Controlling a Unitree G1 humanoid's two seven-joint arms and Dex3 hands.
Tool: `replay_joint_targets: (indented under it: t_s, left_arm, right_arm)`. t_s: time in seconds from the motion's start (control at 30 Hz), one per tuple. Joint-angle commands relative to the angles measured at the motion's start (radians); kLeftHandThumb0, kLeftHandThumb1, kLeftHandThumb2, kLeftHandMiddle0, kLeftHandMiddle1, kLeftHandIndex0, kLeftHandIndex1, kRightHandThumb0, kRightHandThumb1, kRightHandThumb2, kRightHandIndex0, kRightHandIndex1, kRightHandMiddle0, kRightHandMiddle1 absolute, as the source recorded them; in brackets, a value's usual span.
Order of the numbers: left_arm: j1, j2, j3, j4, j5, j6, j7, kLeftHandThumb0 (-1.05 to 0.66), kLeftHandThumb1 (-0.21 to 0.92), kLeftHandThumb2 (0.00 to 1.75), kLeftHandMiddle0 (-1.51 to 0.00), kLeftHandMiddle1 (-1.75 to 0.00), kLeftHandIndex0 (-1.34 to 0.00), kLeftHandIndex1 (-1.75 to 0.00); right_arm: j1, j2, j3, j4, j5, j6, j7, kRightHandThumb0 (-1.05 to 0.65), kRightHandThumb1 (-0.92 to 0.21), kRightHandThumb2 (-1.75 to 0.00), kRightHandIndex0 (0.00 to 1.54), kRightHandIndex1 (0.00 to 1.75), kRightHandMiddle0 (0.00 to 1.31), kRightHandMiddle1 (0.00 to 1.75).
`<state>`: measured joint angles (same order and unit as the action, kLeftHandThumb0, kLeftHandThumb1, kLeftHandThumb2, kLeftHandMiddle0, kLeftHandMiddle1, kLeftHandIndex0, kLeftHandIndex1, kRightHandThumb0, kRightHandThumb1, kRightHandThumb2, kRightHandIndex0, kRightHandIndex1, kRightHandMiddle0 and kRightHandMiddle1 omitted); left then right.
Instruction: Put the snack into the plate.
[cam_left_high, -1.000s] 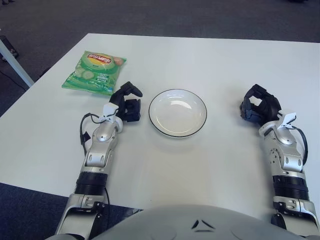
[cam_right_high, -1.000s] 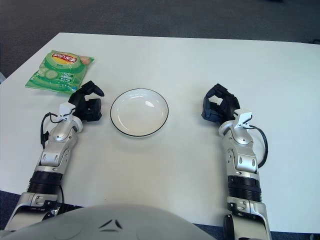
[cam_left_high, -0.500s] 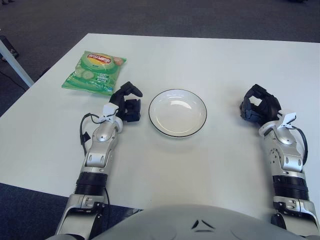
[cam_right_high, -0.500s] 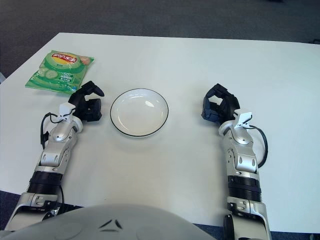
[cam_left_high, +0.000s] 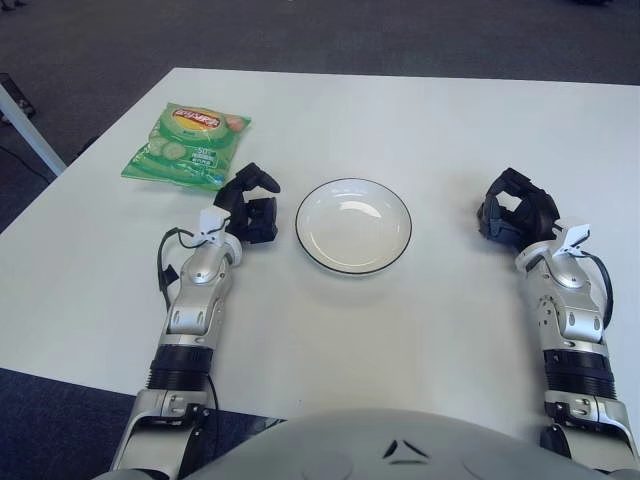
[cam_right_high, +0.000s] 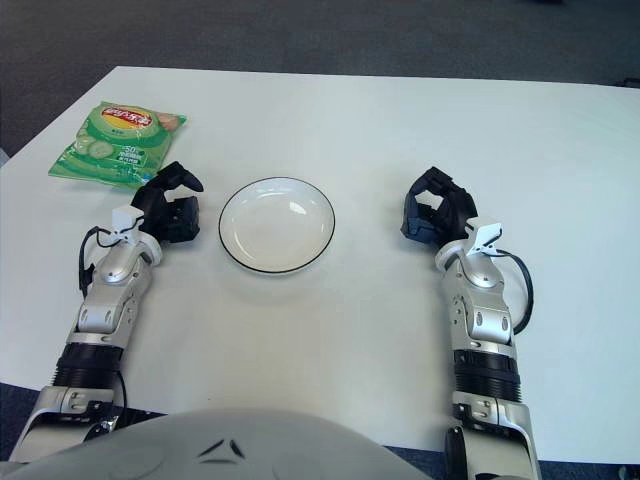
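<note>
**Left robot hand near chip bag; nothing grasped**

No shift since the earlier frames: the left robot hand (cam_left_high: 250, 205) has stayed in place, near the snack. Right robot hand (cam_left_high: 515, 218) unchanged.

- Snack: a green bag of chips (cam_left_high: 188, 145) with cucumber slices printed on it. Lies flat on the white surface (cam_left_high: 420, 330), far-left area, near that edge.
- Left robot hand: just on the near side of the bag's right corner, close to it but not touching. Fingers curled loosely, holding nothing. Sits between the bag and the plate.
- Plate (cam_left_high: 353, 226): white, dark rim, shallow, mid-surface. Nothing in it. Just to the right of the left robot hand, with a small gap.
- Right robot hand: resting on the surface well to the right of the plate, fingers curled in, holding nothing.
- Bag and plate well apart, bag farther from the robot.
</note>
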<state>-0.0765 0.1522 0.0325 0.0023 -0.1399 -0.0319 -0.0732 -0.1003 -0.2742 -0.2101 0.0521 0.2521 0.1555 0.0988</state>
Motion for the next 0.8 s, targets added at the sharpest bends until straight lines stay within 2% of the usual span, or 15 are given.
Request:
replay_joint_targets:
  t_s: [0.0,0.23,0.47,0.53,0.6,0.77]
  left_arm:
    - [0.114,-0.042,0.014,-0.019,-0.012,0.046,0.02,-0.46,0.37,1.25,-1.3,-1.75,-0.57,-1.75]
    - [0.122,-0.012,0.03,-0.105,0.076,0.09,0.088,-0.47,0.36,1.26,-1.31,-1.75,-0.58,-1.75]
    - [0.156,0.026,0.031,-0.256,0.204,0.093,0.125,-0.47,0.36,1.26,-1.3,-1.75,-0.58,-1.75]
    - [0.154,0.044,0.013,-0.309,0.312,0.091,0.162,-0.47,0.36,1.27,-1.3,-1.75,-0.58,-1.75]
    - [0.147,0.051,0.004,-0.326,0.372,0.089,0.181,-0.47,0.35,1.28,-1.3,-1.75,-0.59,-1.75]
    - [0.113,0.096,-0.016,-0.31,0.545,0.046,0.231,-0.48,0.32,1.31,-1.29,-1.75,-0.61,-1.75]
  right_arm:
    - [0.048,0.031,0.014,0.08,-0.008,0.063,0.006,-0.47,-0.35,-1.27,1.3,1.75,0.59,1.75]
    - [0.029,0.027,0.012,0.105,-0.017,0.062,0.012,-0.47,-0.36,-1.27,1.3,1.75,0.58,1.75]
    - [0.004,0.028,0.014,0.142,-0.027,0.051,0.016,-0.47,-0.36,-1.27,1.3,1.75,0.58,1.75]
    - [-0.002,0.029,0.016,0.156,-0.031,0.045,0.018,-0.47,-0.36,-1.27,1.3,1.75,0.58,1.75]
    - [-0.01,0.03,0.017,0.171,-0.035,0.038,0.018,-0.47,-0.36,-1.27,1.3,1.75,0.58,1.75]
    - [-0.03,0.036,0.02,0.203,-0.041,0.022,0.016,-0.47,-0.36,-1.27,1.3,1.75,0.58,1.75]
